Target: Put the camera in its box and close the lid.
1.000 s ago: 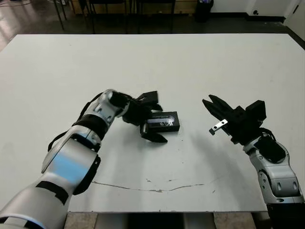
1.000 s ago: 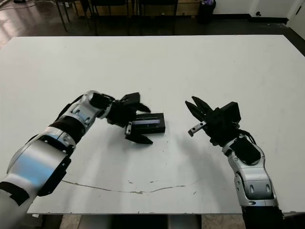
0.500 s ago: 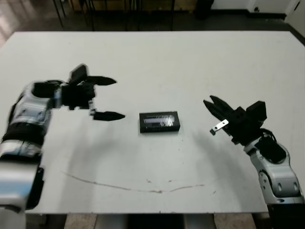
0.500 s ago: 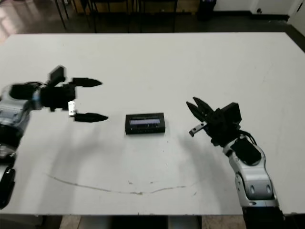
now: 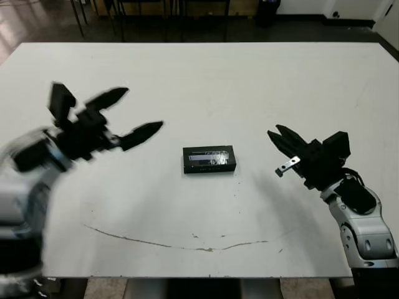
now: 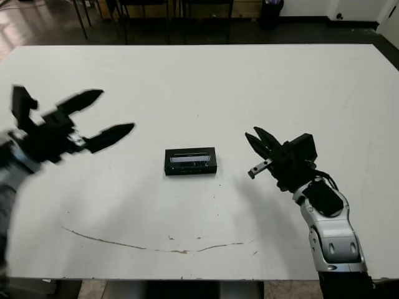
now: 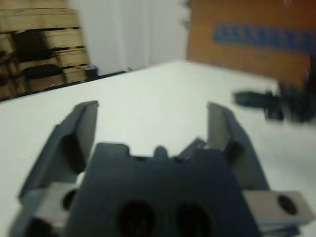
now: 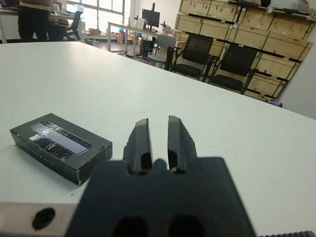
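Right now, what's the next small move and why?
Probably close the left gripper and bring it back down to the box. The box sits shut with its lid flat on top, no camera in view outside it, and both grippers are off it, the left open, the right gripper nearly closed. The task is still under way.

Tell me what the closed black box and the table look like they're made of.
The box: looks like matte black card or plastic; its lid carries a glossy strip that catches light, maybe film or print. The table: smooth white laminate by its look, marked by a thin dark scuff line near the front edge.
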Controlling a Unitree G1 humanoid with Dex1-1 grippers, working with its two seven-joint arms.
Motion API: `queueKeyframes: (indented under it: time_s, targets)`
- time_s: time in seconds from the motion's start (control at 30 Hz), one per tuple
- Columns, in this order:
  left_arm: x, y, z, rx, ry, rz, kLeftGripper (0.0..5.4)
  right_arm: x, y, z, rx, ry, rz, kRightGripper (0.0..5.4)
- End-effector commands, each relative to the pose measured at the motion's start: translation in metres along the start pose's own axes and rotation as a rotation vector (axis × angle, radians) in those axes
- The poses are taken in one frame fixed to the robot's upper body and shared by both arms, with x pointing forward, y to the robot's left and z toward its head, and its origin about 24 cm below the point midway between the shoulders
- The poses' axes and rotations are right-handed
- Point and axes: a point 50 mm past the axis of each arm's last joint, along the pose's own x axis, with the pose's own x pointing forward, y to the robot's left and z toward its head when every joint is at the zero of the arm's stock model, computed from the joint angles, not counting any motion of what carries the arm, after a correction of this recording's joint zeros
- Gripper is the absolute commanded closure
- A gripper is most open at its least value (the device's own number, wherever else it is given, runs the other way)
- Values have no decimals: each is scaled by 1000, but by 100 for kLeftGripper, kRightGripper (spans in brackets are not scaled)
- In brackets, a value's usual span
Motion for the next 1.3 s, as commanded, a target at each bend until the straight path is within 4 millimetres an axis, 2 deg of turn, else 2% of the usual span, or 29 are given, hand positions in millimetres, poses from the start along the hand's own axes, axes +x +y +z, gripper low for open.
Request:
queueKeyframes:
  time_s: [0.03,0.2,0.43,0.67,0.83,1.17,1.3]
  targets:
    - [10,-22,-9,-60,17,84,258,-4,1,-6,11,38,-28,540]
    - [31,-49,-21,-12,23,218,381,-5,2,-8,35,34,-39,540]
    - [51,-75,-54,1,173,225,538,-5,3,-9,34,40,-45,540]
    - [47,-90,-82,-41,343,209,538,-6,2,-8,20,43,-53,540]
    - [43,-92,-101,-30,475,175,538,-6,1,-8,32,34,-53,540]
    - [36,-87,-122,76,643,94,538,-4,1,-8,40,9,-32,540]
    - [33,-83,-125,53,673,101,538,-5,1,-8,40,24,-39,540]
